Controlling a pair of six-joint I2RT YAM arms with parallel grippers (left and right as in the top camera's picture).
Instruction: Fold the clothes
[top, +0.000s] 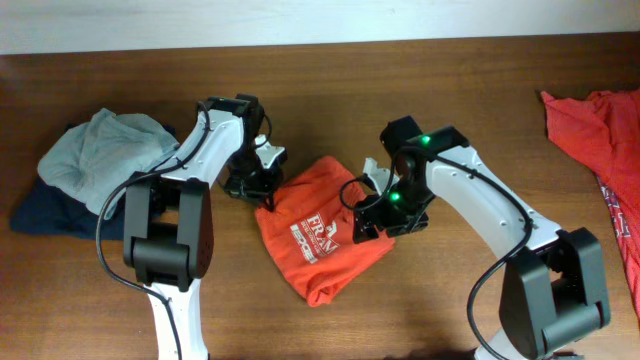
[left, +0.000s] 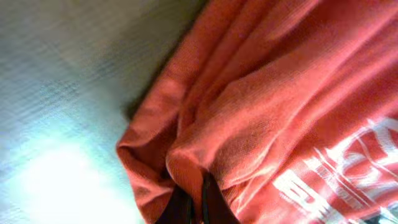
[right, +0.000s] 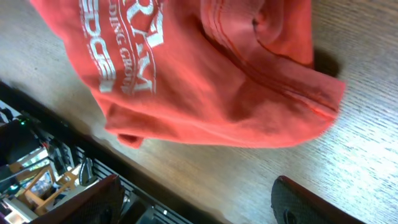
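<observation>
A folded orange-red T-shirt (top: 320, 235) with a white "FRAM" logo lies mid-table. My left gripper (top: 262, 185) is at its upper left corner. In the left wrist view that gripper (left: 199, 190) is shut on a pinched fold of the orange-red T-shirt (left: 261, 106). My right gripper (top: 375, 215) is over the shirt's right side. In the right wrist view it (right: 199, 205) stands open, its fingers (right: 305, 202) wide apart over bare wood, just off the edge of the T-shirt (right: 205, 81). A second red T-shirt (top: 600, 140) lies spread at the right edge.
A grey garment (top: 105, 150) lies on a navy one (top: 45, 215) at the table's left. The right wrist view shows the table's front edge (right: 74, 134) close to the shirt, with clutter below it.
</observation>
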